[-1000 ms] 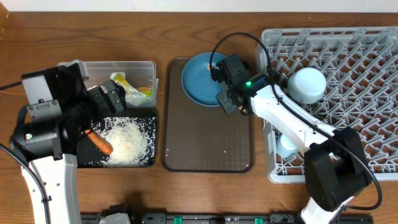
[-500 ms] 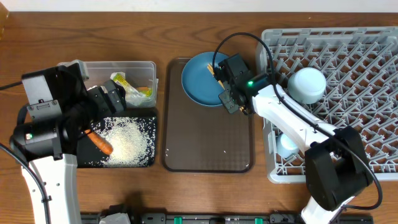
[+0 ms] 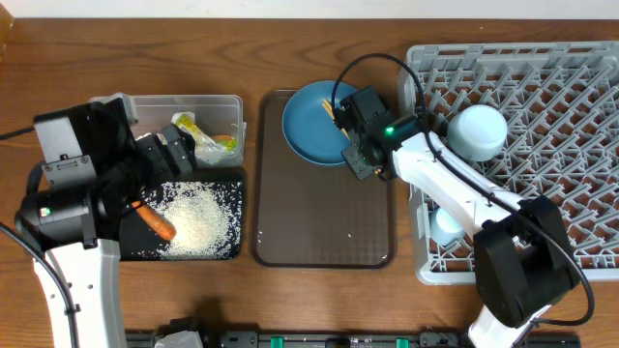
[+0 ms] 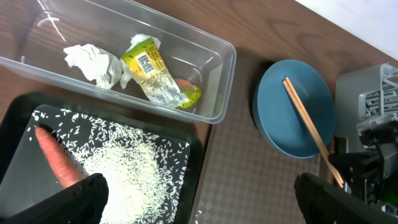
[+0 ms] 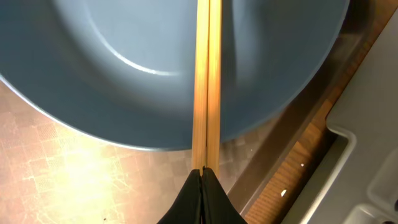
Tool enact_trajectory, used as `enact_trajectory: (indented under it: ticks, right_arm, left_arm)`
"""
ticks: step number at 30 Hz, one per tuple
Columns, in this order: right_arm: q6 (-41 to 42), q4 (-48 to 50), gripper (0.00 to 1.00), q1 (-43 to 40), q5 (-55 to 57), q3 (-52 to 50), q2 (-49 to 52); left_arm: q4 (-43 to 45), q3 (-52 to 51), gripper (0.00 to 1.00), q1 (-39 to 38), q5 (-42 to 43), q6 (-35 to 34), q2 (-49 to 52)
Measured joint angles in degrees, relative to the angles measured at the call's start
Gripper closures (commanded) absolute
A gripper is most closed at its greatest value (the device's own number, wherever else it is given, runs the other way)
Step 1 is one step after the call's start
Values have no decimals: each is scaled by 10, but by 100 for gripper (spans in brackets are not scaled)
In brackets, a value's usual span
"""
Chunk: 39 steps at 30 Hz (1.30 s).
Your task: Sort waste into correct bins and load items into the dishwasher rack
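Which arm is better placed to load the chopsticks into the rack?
Right: its fingers are shut empty just above the chopsticks, beside the rack. The left fingers hang open above the black tray.

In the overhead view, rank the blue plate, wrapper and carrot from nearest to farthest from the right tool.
1. blue plate, just left of the right tool
2. wrapper, in the clear tub
3. carrot, in the black tray

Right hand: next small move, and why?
Probably opening and a short move down. The right hand is shut empty above the near ends of the chopsticks, whose far ends reach over the blue plate; gripping them looks needed before carrying them to the dishwasher rack.
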Motion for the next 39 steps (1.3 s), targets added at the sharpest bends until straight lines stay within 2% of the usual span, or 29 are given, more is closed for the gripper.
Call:
enact_trajectory:
  ticks: [11,21,25,28,39]
  right_arm:
    - [0,4,94,0,0,-3,0]
    - [0,9,87,0,-5,-3,0]
    - [0,-4,74,0,-14,-3,0]
    - [1,-15,72,0,-19,-3,0]
    - [1,-19,73,0,-77,-3,0]
  left_arm:
    - [0,0,2,0,0,0,0]
    - [0,0,2,0,0,0,0]
    - [0,0,2,0,0,0,0]
    - [0,0,2,0,0,0,0]
    - [0,0,2,0,0,0,0]
